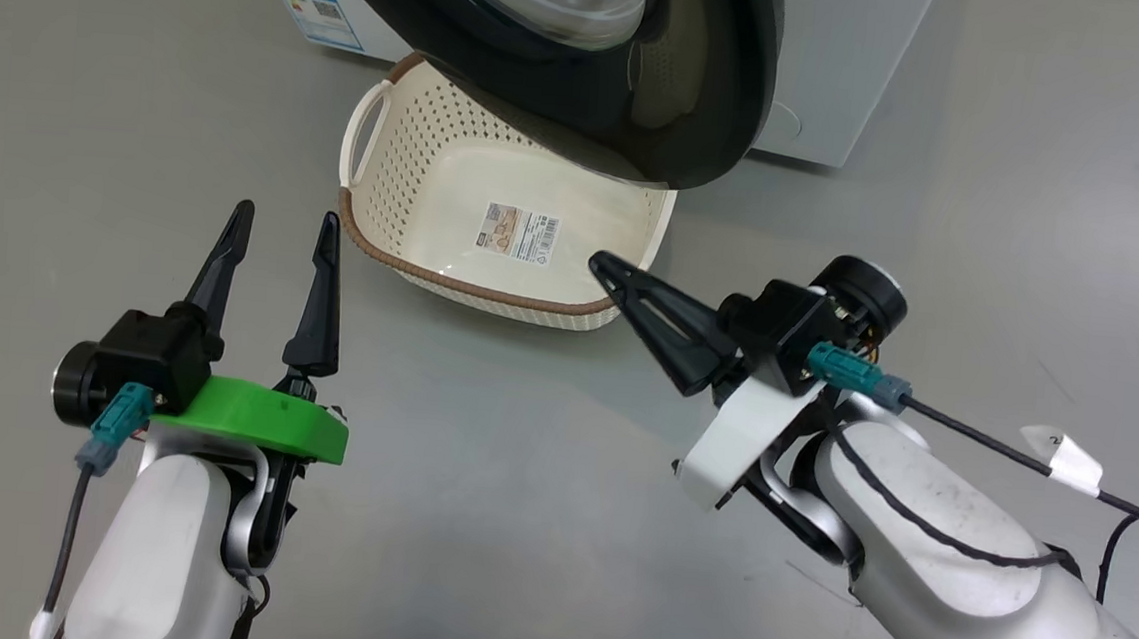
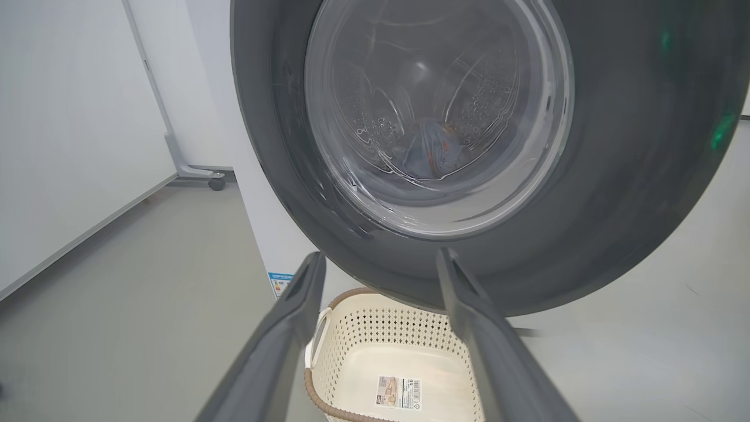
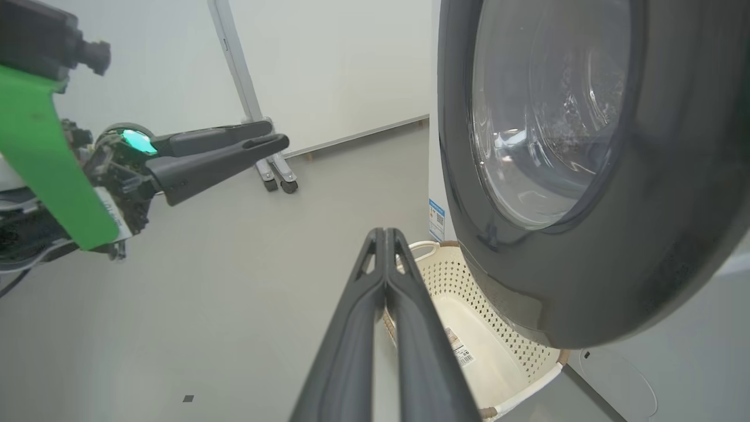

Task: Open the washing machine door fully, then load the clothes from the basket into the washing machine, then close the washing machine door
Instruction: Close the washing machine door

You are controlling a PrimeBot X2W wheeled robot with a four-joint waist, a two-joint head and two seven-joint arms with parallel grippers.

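Nearest, the left gripper [image 1: 285, 214] hangs over the grey floor [image 1: 518, 476] with its jaws released and spread wide, gripping nothing. Its long dark fingers point forward at the washing machine, left of the basket. The right gripper [image 1: 602, 262] has its jaws clenched flat together on nothing, and they slant forward and leftward, the tip lying over the basket's near right corner in the head view.

The basket [image 1: 412, 128] sits on the floor just in front of the machine, mouth up, long axis running left to right and slanting a little. It is cream perforated plastic with a brown woven rim and a looped side handle on the left. A sticker [image 1: 518, 233] on its smooth base carries a barcode (the print is too small to read).

Above its far part hangs the washing machine door [image 1: 726, 90], round, with a broad glossy black rim and a bulging clear glass bowl facing the robot. It is open, not latched. Through the glass, in the left wrist view, the clothes [image 2: 430, 155] lie in the dimpled metal drum, bluish with an orange patch.

The washing machine [image 1: 847, 78] is a white box, and low on its front is a blue label [image 1: 318, 11] with a QR square, otherwise unreadable.
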